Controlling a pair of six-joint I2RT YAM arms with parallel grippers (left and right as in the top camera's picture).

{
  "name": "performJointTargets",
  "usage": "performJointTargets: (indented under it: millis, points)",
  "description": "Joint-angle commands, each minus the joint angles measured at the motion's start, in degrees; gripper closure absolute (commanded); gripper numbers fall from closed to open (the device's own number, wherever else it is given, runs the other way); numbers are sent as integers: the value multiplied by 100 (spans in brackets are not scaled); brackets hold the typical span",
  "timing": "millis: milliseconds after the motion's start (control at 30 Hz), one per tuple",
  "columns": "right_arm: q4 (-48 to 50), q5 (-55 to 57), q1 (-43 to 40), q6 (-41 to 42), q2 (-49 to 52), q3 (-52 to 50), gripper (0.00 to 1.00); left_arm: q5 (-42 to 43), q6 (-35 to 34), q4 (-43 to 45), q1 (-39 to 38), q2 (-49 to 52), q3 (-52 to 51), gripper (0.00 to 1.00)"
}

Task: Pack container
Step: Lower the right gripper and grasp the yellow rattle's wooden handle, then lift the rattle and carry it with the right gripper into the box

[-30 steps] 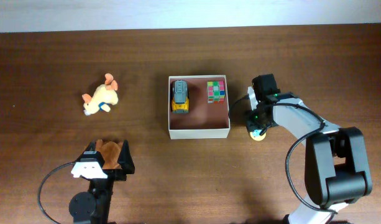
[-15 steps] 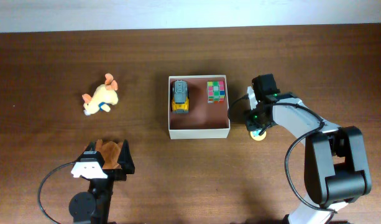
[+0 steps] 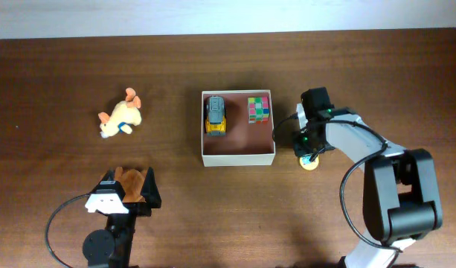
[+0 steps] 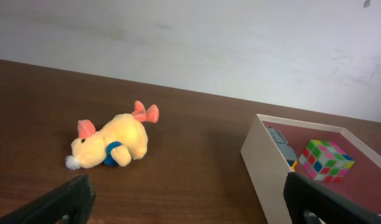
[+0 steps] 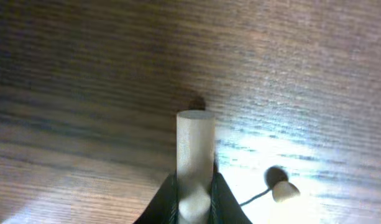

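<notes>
The container (image 3: 238,157), a square cream-walled box with a reddish-brown inside, stands mid-table and holds a yellow toy truck (image 3: 216,116) and a colour cube (image 3: 258,109). It also shows at the right of the left wrist view (image 4: 265,165), with the cube (image 4: 327,160) inside. My right gripper (image 3: 308,149) is just right of the container, low over the table. It is shut on a pale wooden peg (image 5: 195,140), which has a small bead on a cord (image 5: 284,191). My left gripper (image 3: 127,195) is open and empty near the front left (image 4: 190,202).
A yellow plush animal (image 3: 121,117) with pink ears lies at the left, also in the left wrist view (image 4: 112,143). A brown shape (image 3: 131,179) shows at the left gripper; I cannot tell what it is. A small round yellowish piece (image 3: 309,162) lies under the right gripper.
The right arm has shifted very slightly. Nothing else has moved.
</notes>
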Motion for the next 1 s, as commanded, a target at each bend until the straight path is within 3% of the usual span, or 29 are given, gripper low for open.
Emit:
performJointTargets:
  millis: [0, 300, 533, 733, 967]
  points:
    - [-404, -173, -20, 149, 94, 588, 91, 79, 92, -2, 2, -48, -35, 1]
    - [-2188, -564, -15, 144, 94, 2459, 90, 79, 92, -2, 2, -48, -35, 1]
    - [-3246, -2109, 96, -533, 20, 3825, 90, 79, 92, -2, 2, -48, -35, 1]
    - [-2977, -2721, 568, -599, -120, 4151, 90, 81, 92, -2, 2, -48, -35, 1]
    - [-2013, -2247, 1281, -57, -15, 4041, 89, 81, 92, -2, 2, -48, -35, 1]
